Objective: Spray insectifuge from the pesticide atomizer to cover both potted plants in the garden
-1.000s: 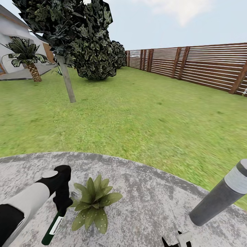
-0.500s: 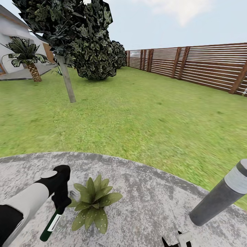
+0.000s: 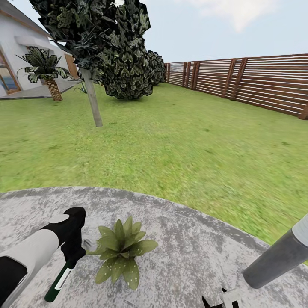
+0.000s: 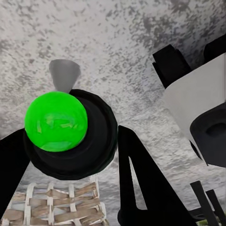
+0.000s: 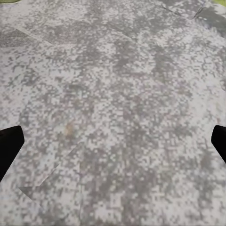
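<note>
Our left arm wears a smooth white shell between black segments, with a round grey cap near the wrist. Our left claw has matte black, wedge-shaped fingers; our trunk looks white and black.

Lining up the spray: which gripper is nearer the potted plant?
Left. The left gripper is right beside the potted plant; the right gripper sits farther off.

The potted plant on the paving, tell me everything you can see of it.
The potted plant is a low rosette of pointed green leaves, the nearer ones pale-speckled. Its pot is a woven basket under the leaves. It stands upright on the grey speckled paving, near the lawn. The left gripper, holding the pesticide atomizer, hangs just beside its leaves; whether they touch is unclear.
</note>
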You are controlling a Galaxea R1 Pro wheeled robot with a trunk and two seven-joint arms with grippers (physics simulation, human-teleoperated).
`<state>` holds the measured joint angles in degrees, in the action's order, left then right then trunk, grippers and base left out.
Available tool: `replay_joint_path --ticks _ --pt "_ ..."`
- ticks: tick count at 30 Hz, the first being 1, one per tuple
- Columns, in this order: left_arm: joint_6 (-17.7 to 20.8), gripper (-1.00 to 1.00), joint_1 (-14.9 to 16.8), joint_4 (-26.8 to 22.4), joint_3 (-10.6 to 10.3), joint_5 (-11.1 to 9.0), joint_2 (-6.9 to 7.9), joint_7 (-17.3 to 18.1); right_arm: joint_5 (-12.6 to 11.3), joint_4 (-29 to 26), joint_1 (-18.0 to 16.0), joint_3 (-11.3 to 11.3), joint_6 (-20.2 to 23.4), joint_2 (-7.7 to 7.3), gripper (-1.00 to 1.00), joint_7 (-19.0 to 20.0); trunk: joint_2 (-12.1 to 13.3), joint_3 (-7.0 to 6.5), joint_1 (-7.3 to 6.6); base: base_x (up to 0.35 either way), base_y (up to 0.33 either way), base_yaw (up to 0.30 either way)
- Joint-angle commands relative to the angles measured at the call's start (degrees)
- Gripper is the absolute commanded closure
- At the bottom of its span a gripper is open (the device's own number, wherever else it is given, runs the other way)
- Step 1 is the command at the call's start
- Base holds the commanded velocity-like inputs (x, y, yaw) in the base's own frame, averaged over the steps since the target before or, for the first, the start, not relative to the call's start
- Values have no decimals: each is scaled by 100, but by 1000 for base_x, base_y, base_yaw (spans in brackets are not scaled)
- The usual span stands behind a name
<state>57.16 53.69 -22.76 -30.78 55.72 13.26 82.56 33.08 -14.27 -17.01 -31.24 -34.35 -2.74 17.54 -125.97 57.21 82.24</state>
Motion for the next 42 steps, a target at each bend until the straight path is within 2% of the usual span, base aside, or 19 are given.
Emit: replay_joint_path --ticks 1,11,16,20,27,31,34,36,39,42 --pt "59 100 1 -11 -13 45 1 52 14 2 -4 -49 -14 2 -100 48 -2 5 -1 0 0 2" --pt "59 100 1 -23 1 60 -9 38 14 1 -4 -49 -11 2 -100 48 -2 5 -1 165 0 0" --pt "59 100 1 -39 -3 79 -21 -184 14 0 -4 -49 -15 2 -100 48 -2 5 -1 11 0 0" --pt "59 100 -41 103 -7 24 -23 -550 21 0 -4 -49 -13 2 -100 48 -2 5 -1 1 0 0" --pt "55 100 -86 362 -7 10 -20 -600 17 1 -4 -49 -13 2 -100 48 -2 5 -1 0 0 0" --pt "51 100 -87 301 0 9 -57 -594 17 2 -4 -49 -15 2 -100 48 -2 5 -1 0 0 0" --pt "50 100 -87 288 -8 16 -227 -592 16 -1 -4 -49 -15 2 -100 48 -2 5 -1 0 0 0" --pt "50 100 -73 254 -23 17 -268 -597 15 2 -4 -49 -14 2 -100 48 -2 5 -1 0 0 0" --pt "56 100 -14 -133 -32 24 -286 -607 18 1 -4 -49 -13 2 -100 48 -2 5 -1 0 0 0" --pt "58 100 4 -311 -35 28 -288 -602 16 3 -4 -49 -13 2 -100 48 -2 5 -1 0 0 0"
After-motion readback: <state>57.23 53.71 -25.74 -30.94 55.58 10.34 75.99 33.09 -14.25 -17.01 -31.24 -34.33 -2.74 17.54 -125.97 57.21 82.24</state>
